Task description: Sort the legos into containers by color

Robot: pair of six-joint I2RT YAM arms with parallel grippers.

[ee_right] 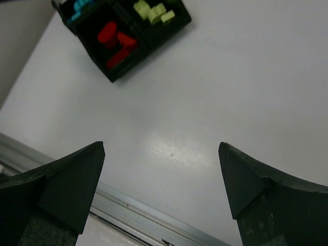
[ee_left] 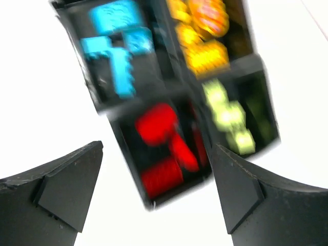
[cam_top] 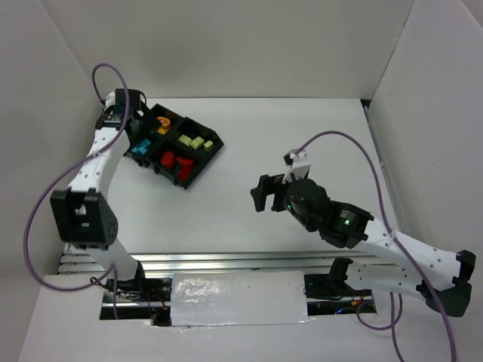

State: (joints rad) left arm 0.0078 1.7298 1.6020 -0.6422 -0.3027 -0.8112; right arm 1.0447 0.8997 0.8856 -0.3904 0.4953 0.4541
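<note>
Motion blur smears the picture from the left tool [ee_left: 157, 146], reducing the bricks to patches of colour with studs and edges hard to make out. Seen from above, that tool hangs over the far-left corner of the black tray [cam_top: 202, 164], covering that corner and part of the compartment under it. The right wrist camera cuts the tray off at the top edge of its picture, so only the red and green sections and a sliver of blue show there.

The tray sits toward the far left of the white tabletop [cam_top: 302, 136], turned corner-on to the arms. Each of its four square compartments holds one colour. Teal-blue bricks [ee_left: 115, 51] lie in the left compartment, orange-yellow bricks [ee_left: 205, 36] in the far one, pale green bricks [ee_right: 152, 11] in the right one and red bricks [ee_right: 108, 33] in the near one. Every brick in view is inside the tray.

The bricks are small and chunky and lie loosely jumbled. One red piece looks rounded, and the green ones are squarish blocks.

The left tool's fingers are spread wide above the tray. The right tool [ee_right: 161, 145], well apart from the tray over bare tabletop, is spread wide too.
</note>
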